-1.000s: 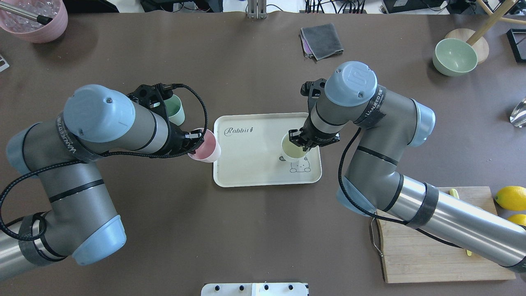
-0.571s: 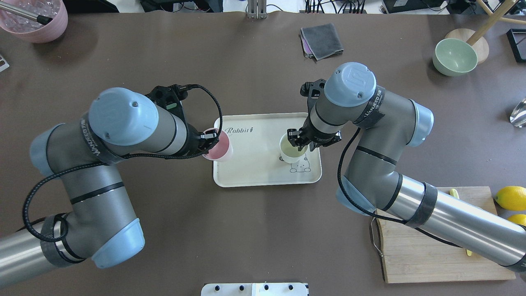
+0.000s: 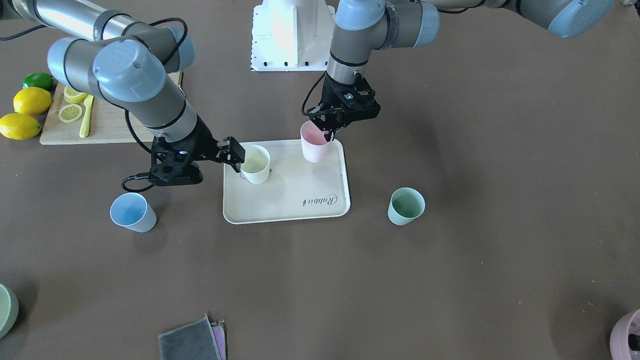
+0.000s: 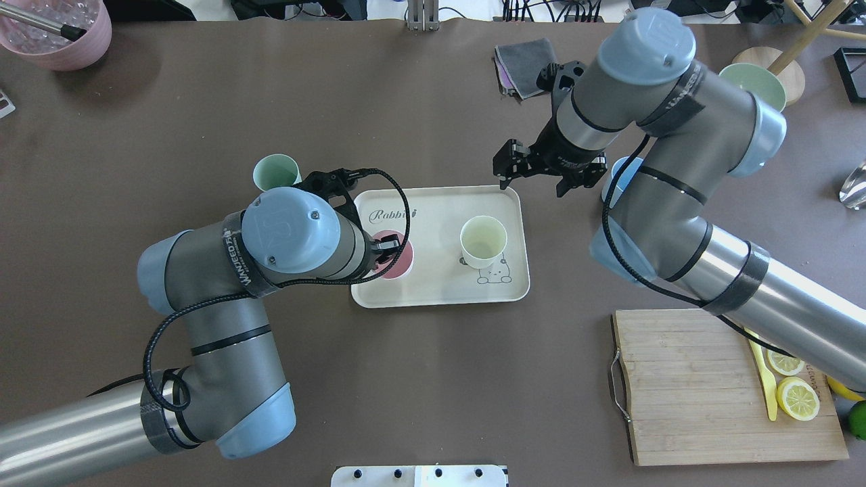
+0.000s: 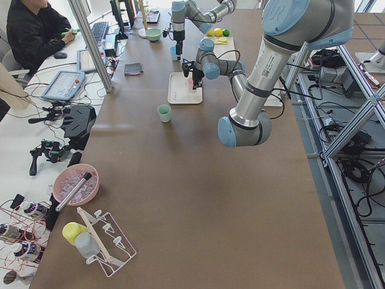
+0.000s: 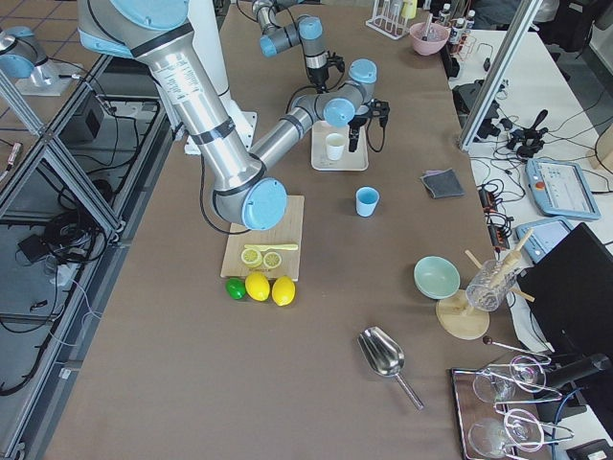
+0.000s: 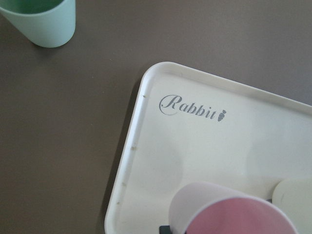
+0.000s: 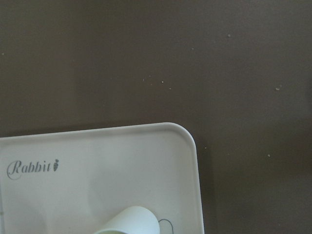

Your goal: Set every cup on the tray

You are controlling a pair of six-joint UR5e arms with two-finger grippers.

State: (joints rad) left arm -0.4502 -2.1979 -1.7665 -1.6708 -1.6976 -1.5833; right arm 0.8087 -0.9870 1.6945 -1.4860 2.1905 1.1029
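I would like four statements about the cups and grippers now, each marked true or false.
1. The yellow cup stands on the tray, untouched. True.
2. The right gripper holds the blue cup. False: it is open and empty; the blue cup stands on the table.
3. The left gripper grips the pink cup over the tray. True.
4. The green cup is on the tray. False: it stands on the table beside it.

two cups [image 3: 255,164] on tray [image 3: 285,205] | other cups [image 3: 406,206] flank it on table [image 3: 500,250]
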